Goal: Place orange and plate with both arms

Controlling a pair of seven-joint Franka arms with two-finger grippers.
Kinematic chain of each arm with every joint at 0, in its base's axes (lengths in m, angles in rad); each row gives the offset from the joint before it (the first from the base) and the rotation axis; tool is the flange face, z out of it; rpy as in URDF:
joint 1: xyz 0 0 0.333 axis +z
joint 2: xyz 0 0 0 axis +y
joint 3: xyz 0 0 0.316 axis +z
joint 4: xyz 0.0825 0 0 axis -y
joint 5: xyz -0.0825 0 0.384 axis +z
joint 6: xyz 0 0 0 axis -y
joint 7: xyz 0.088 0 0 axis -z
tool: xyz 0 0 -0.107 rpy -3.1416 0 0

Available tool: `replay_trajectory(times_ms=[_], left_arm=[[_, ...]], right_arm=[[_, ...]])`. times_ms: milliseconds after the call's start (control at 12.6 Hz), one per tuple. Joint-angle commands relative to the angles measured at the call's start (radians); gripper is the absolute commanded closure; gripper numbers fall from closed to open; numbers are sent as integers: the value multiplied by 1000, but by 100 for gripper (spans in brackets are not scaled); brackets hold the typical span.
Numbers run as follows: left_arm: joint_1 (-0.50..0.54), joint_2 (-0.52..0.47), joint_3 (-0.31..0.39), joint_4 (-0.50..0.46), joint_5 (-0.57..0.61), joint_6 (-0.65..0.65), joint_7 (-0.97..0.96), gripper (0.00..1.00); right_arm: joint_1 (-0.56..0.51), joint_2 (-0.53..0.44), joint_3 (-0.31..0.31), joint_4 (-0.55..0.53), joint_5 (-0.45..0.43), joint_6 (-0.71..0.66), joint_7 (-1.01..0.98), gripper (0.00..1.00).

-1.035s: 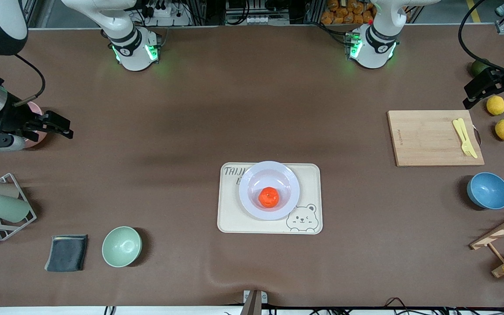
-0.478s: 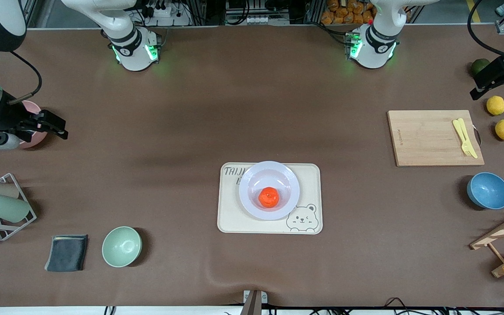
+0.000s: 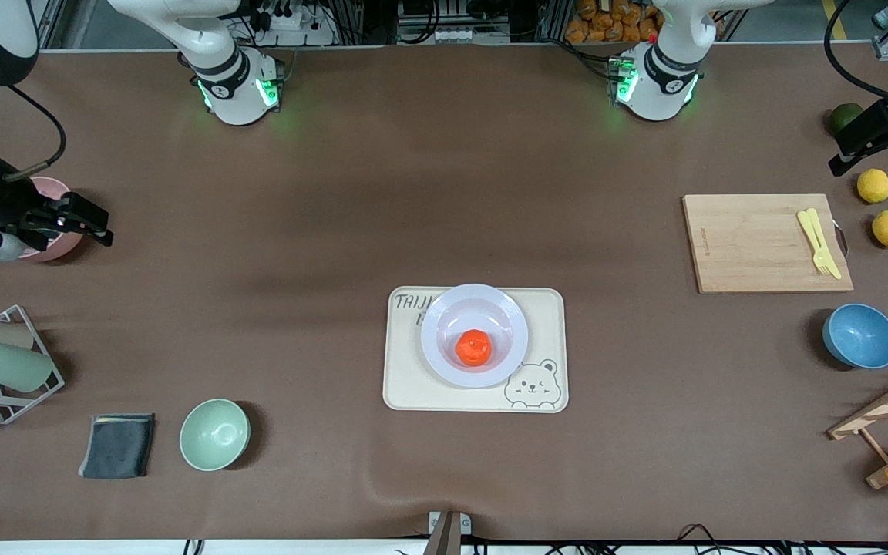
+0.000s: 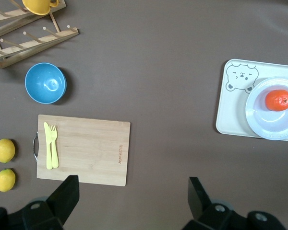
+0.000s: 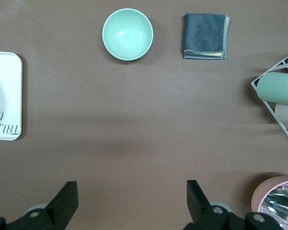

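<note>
at table centre, the cream rectangular bear-printed tray (image 3: 413,389) carries the pale lavender round plate (image 3: 506,312); the small red-orange orange (image 3: 474,347) sits near its centre. right gripper (image 3: 82,220) and left gripper (image 3: 864,142) hover wide apart, empty, over opposite table ends. any knock could roll the orange off.

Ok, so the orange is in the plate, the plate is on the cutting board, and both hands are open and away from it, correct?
Not quite. The plate sits on the bear tray, not the cutting board, as the front view shows. The rest holds: the orange is in the plate, and the left hand and right hand are open, out at the table's ends.
</note>
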State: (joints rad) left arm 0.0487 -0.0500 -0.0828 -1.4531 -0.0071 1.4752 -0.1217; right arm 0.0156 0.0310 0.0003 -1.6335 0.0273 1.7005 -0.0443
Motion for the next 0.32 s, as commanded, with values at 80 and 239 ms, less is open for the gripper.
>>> replay_trajectory(times_ms=[80,239], left_arm=[[8,-4,9,23,-10,-13,11,0],[5,-2,5,22,-7,-13,11,0]], right_arm=[[-3,-10,1,4,-9,-2,4,0],[-3,-8,1,3,-9,-2,4,0]])
